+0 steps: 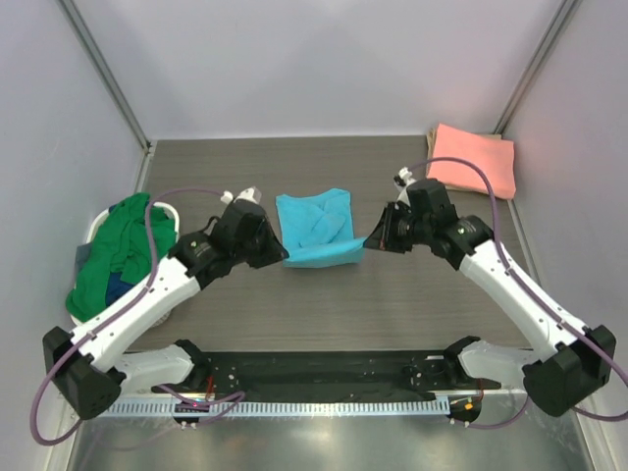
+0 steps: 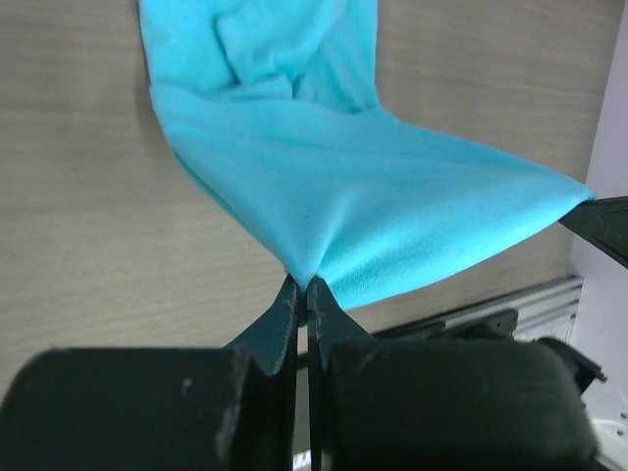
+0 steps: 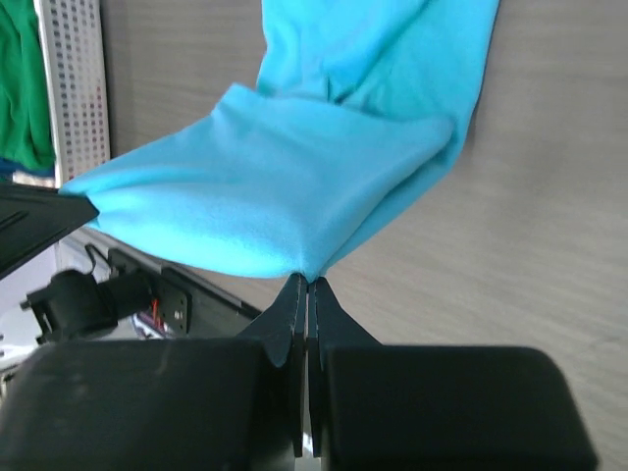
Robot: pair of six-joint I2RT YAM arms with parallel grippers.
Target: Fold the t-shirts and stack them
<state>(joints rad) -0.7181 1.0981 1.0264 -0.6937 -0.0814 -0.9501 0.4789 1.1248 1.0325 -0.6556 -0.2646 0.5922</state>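
Sky-blue t-shirt (image 1: 316,228): soft, light, limp cloth, laid mid-tabletop (image 1: 392,304), near edge lifted. Its near corners are pinched by the closed left hand (image 1: 285,257) and right hand (image 1: 370,242); corners are judged the best hold.

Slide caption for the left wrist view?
Left tool shut on a bunched edge of the sky-blue t-shirt, above the table.

Sky-blue t-shirt (image 1: 314,231) soft matt cloth, finely knit; table (image 1: 412,304) matt grey wood-grain, smooth
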